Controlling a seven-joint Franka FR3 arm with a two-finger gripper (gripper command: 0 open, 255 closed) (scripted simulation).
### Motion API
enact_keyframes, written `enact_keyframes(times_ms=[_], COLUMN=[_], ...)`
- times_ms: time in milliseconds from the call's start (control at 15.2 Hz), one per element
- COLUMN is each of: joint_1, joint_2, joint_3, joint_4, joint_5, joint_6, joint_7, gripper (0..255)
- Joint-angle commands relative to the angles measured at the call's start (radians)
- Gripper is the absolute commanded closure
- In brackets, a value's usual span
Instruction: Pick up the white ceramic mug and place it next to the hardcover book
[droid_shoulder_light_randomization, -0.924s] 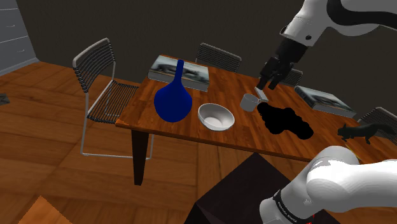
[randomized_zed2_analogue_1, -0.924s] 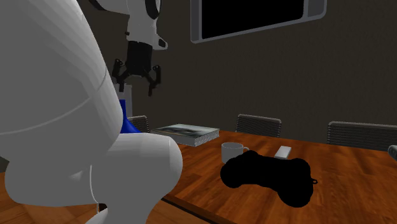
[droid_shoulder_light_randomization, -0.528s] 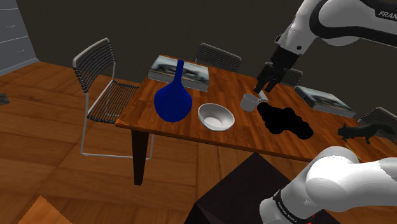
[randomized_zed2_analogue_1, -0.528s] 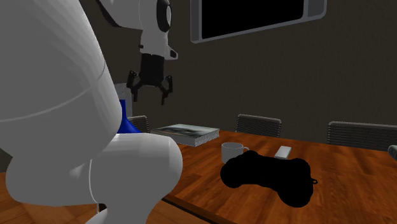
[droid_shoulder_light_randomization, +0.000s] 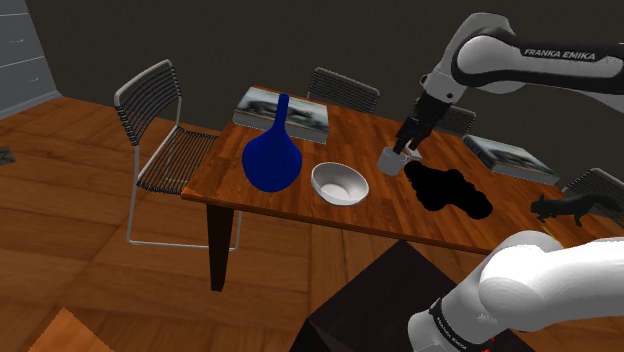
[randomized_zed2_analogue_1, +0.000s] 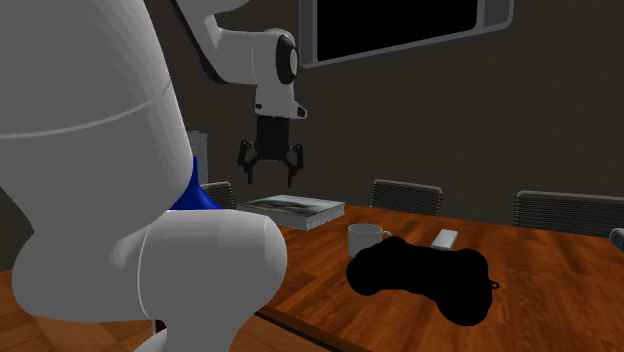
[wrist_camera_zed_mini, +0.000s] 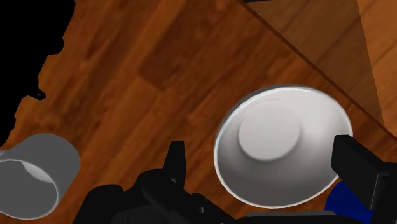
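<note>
White arm (droid_shoulder_light_randomization: 530, 62) arched over the wooden table (droid_shoulder_light_randomization: 300, 200), black gripper (randomized_zed2_analogue_1: 269, 180) downward, fingers (wrist_camera_zed_mini: 356, 167) apart, empty

Table (droid_shoulder_light_randomization: 390, 212): up and left of the stand (droid_shoulder_light_randomization: 372, 305) in the shoulder view.
Vase (droid_shoulder_light_randomization: 270, 160): on the table's left end, with the bowl (droid_shoulder_light_randomization: 339, 184) just right of it.
Mug (droid_shoulder_light_randomization: 390, 161): right of the bowl, a little farther back.
Book (droid_shoulder_light_randomization: 285, 110): far left corner, behind the vase.
Second book (droid_shoulder_light_randomization: 508, 152): far edge, well right of the mug.
Chair (droid_shoulder_light_randomization: 172, 155): beside the table's left end.
Gripper (randomized_zed2_analogue_1: 270, 178): above the table, bowl beneath it, mug off to one side.
</note>
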Motion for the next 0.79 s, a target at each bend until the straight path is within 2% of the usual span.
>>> enact_keyframes(times_ms=[0,396,726], joint_1=[-0.007,-0.02,-0.024], joint_2=[0.051,0.219,0.384], joint_3=[-0.031,-0.122,-0.195], joint_4=[0.004,0.042,0.108], joint_5=[-0.019,-0.048,-0.032], joint_6=[0.052,0.198,0.308], joint_7=[-0.04,-0.157,-0.265], gripper=[0,0,0])
